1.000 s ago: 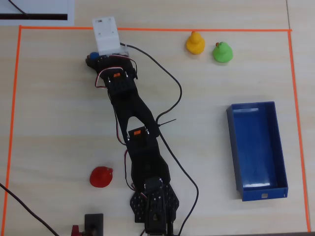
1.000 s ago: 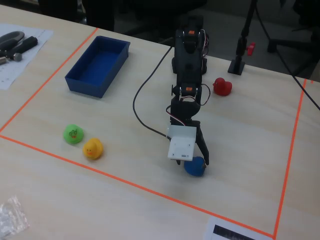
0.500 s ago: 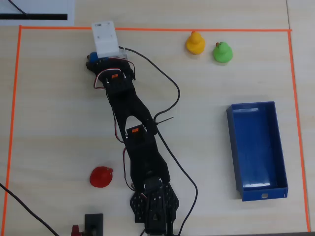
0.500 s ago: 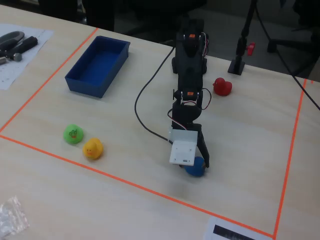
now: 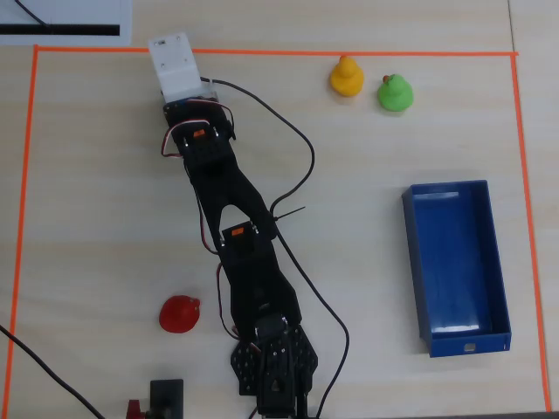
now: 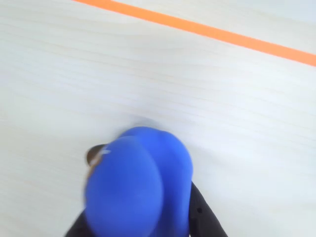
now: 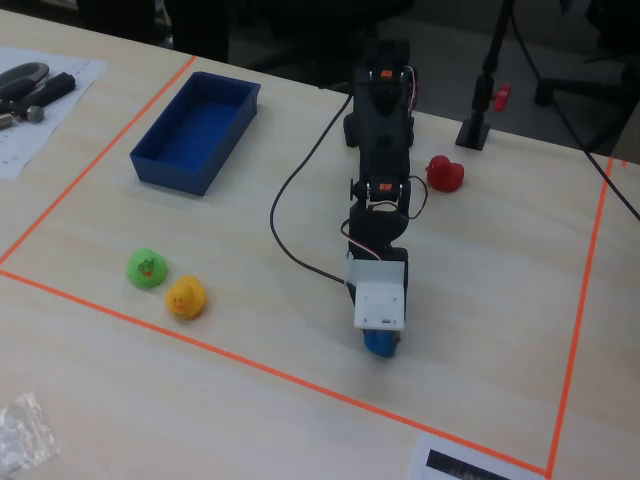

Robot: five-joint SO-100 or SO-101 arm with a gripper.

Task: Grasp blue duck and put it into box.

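Near the far orange tape line: the gripper [image 7: 380, 340] is sitting low over the blue duck [image 7: 379, 343], at the full stretch of the arm [image 5: 236, 236].
Step in hand: judging by the views, the grasp is being made; the carry to the box [image 5: 500, 262] is not yet begun.
Duck, fixed view: only a blue sliver is showing under the white wrist housing [image 7: 381, 297], and it is looking to be resting on the table [image 7: 480, 300].
Duck, wrist view: the blue duck [image 6: 140, 187] is filling the lower middle, blurred, with its brownish beak pointing left and dark fingers [image 6: 202, 217] showing on either side at the bottom edge.
Duck, overhead view: the housing is hiding it entirely.
Claw: the fingers are flanking the duck closely and seem to be pressing on it, but contact is not plainly showing, so I cannot tell whether the grip is firm.
Box: it is lying empty, well apart from the duck, past the yellow duck [image 5: 346, 77] and green duck [image 5: 395, 92].
Next move, as a judgement: it is calling for a firm squeeze, a lift clear of the table, then a long swing over to the tray.
Bystander: the red duck [image 5: 180, 313] is sitting near the arm's base, away from that path.
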